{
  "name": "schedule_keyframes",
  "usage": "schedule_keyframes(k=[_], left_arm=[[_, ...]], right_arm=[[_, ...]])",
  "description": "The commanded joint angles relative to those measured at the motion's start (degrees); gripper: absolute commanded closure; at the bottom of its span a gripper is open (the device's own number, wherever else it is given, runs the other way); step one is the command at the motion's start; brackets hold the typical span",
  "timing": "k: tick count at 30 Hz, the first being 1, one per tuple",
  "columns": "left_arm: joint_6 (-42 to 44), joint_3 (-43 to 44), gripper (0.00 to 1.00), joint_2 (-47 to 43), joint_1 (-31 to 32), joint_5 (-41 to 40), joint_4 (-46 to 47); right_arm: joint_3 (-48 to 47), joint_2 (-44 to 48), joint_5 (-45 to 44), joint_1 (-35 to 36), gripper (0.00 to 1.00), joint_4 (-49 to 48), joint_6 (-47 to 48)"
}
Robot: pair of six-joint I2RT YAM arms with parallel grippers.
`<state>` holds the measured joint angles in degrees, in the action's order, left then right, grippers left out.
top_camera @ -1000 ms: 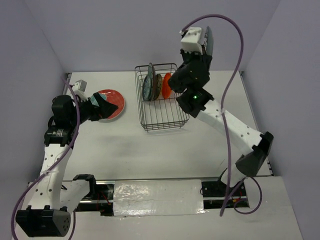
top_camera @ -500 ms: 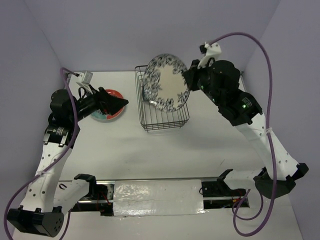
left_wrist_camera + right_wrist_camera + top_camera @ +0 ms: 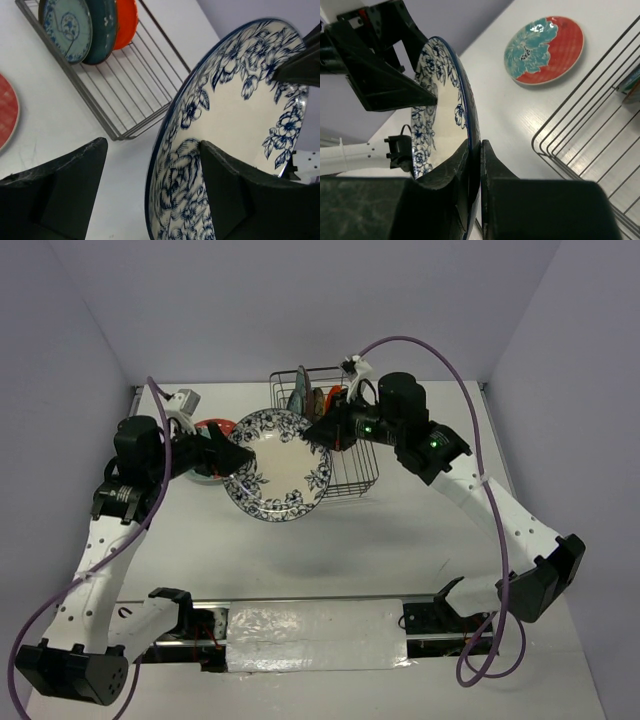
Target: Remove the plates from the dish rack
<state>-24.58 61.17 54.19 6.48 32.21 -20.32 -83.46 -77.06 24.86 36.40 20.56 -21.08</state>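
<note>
- The white-and-blue floral plate [image 3: 277,467] is held in the air above the tabletop [image 3: 400,540], just left of the dish rack [image 3: 360,480], and nothing is seen under it.
- The right gripper [image 3: 322,430] is clenched on the plate's right-hand rim. In the right wrist view the rim is pinched between the two fingers.
- The left gripper [image 3: 232,455] is spread wide at the opposite rim. In the left wrist view one finger is seen in front of the painted face and one behind the back, with the rim between them.
- The coming move is judged to be a hand-over, which turns on that rim sitting squarely between the left jaws. The plate is tilted with its face up and toward the near edge, and its width runs from one gripper across to the other.
- The red-rimmed plate [image 3: 545,50] lies flat toward the far left corner, so the left arm is the nearer one for setting the floral plate down there.
- Four plates are seen upright at the rack's far end: a teal-patterned one [image 3: 65,27], a dark teal one [image 3: 102,25], a brown patterned one and an orange one [image 3: 125,20].
- It cannot be told whether the left pads are touching the plate.
- From above, the red-rimmed plate and the rack's near left corner are largely covered by the floral plate and the left gripper.
- The floral plate's lower edge is cut off in both wrist views.
</note>
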Motion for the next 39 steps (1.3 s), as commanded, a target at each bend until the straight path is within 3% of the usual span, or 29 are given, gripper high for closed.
schedule_keyframes(k=[1, 3, 4, 5, 7, 9, 10, 11, 12, 14, 15, 17, 19, 24, 29, 33, 39], left_arm=[[3.57, 1.24, 0.14, -0.49, 0.2, -2.14, -2.18], [3.05, 0.45, 0.29, -1.02, 0.2, -0.31, -1.05], [2.35, 0.18, 0.57, -1.19, 0.2, 2.4, -0.17], [0.17, -0.43, 0.74, -1.2, 0.2, 4.16, 1.93], [-2.74, -1.31, 1.0, -1.02, 0.2, 9.16, 5.01], [-8.1, -3.06, 1.0, -1.54, 0.11, 9.89, 9.75], [-9.6, -3.51, 1.0, -1.81, 0.2, 7.02, 10.55], [-12.05, -3.95, 1.0, -2.25, 0.11, 4.47, 10.82], [-13.12, -4.04, 1.0, -3.12, -0.06, 1.83, 10.3], [-16.44, -3.08, 1.0, -4.0, -0.94, -8.58, 7.41], [-17.51, -2.46, 1.0, -4.44, -2.94, -12.04, 3.13], [-21.11, -0.88, 1.0, -4.54, -6.2, -17.41, -1.02], [-24.27, -0.87, 1.0, -3.84, -15.15, -16.31, -3.15], [-30.52, -3.85, 1.0, 1.42, -28.08, -13.31, 1.06], [-35.01, -6.06, 1.0, 11.62, -29.51, -15.6, 11.34], [-35.98, -3.78, 1.0, 21.8, -29.51, -15.95, 15.65], [-37.38, -3.42, 1.0, 30.25, -29.51, -14.72, 21.7]], right_arm=[[-1.09, 1.91, 4.14, -1.25, 1.0, -14.67, -4.41], [-0.04, 2.0, 4.66, -1.51, 1.0, -15.98, -5.46], [0.23, 1.91, 5.02, -1.6, 1.0, -17.64, -5.81], [0.58, 1.56, 5.37, -1.51, 1.0, -18.53, -6.51], [1.02, 1.03, 6.08, -1.6, 1.0, -19.68, -6.87], [1.72, 0.59, 5.9, -2.03, 0.97, -20.02, -6.87], [2.42, 0.85, 6.16, -2.47, 0.91, -20.38, -7.13], [4.17, 1.64, 6.16, -3.09, 0.59, -20.38, -7.48], [4.97, 2.26, 4.86, -4.05, 0.39, -21.77, -7.74], [6.72, 3.66, 1.87, -5.55, 0.11, -20.56, -7.84], [6.99, 5.06, -0.32, -6.42, 0.06, -16.55, -7.66], [7.96, 6.74, -8.66, -8.88, 0.04, -12.06, -6.52], [9.62, 10.25, -13.58, -10.99, 0.04, -8.08, -5.12], [16.48, 17.9, -15.46, -12.06, 0.02, -6.24, -1.95], [19.47, 22.74, -14.23, -12.06, 0.02, -4.3, -0.1], [20.7, 25.28, -13.35, -12.06, 0.02, -3.24, 0.34], [23.08, 27.92, -12.65, -12.06, 0.02, -3.51, 0.34]])
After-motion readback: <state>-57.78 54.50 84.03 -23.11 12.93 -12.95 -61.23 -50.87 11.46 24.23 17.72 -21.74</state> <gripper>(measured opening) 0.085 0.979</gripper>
